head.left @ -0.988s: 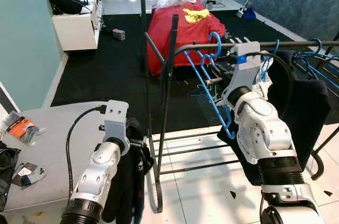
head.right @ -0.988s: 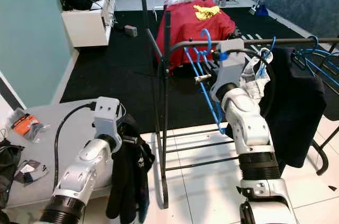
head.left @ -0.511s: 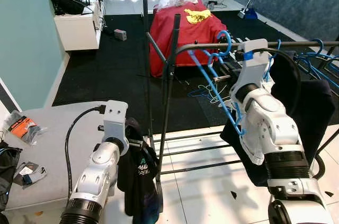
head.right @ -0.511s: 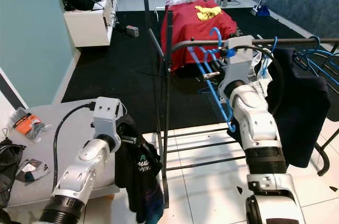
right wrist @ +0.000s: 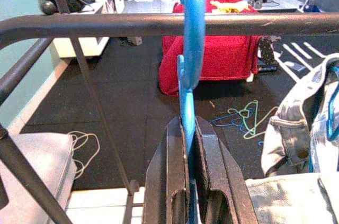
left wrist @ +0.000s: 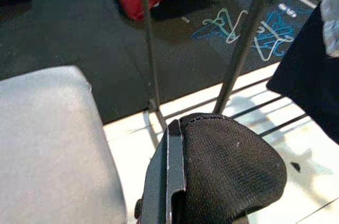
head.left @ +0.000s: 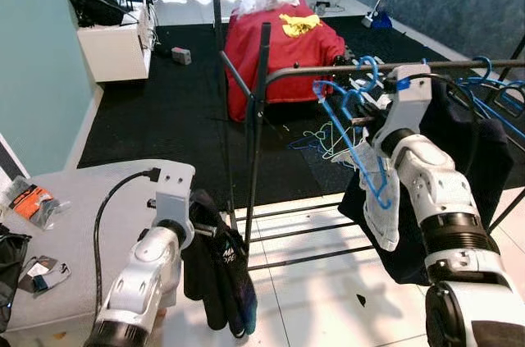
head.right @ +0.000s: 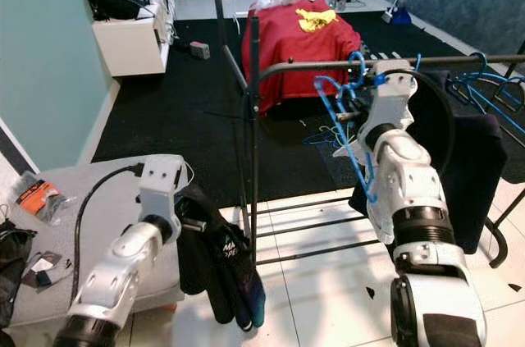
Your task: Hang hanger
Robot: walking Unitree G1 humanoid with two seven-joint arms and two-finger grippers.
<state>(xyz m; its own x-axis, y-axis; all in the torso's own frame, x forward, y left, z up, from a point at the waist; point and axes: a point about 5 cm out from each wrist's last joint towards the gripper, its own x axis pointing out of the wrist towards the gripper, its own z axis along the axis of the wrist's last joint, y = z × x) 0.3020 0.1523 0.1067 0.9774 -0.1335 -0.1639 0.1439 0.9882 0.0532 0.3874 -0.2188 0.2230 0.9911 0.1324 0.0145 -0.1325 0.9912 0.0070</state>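
Blue plastic against black steel: from the left eye view, I have the right gripper [head.left: 371, 114] raised to the clothes rail [head.left: 328, 72], pinching the blue hanger [head.left: 349, 130] just below its hook, with the hook at rail height. A second ago the hook sat farther toward the rail's end post; it has since travelled along toward the dark garment [head.left: 459, 158], so I judge the hang is close but not finished. A pale garment [head.left: 379, 199] now drapes under my forearm.

The right eye view tells the same story, and shows the left gripper [head.right: 193, 224] low beside the grey table [head.right: 74, 207], a black garment [head.right: 217, 261] dangling from it.

The left wrist view adds that black cloth bunched against the fingers [left wrist: 164, 181], which I read as clamped on it, and loose hangers on the dark floor.

The right wrist view gives what the head cameras cannot: both fingers pressed on the hanger's neck, its hook crossing the rail, seemingly over it.
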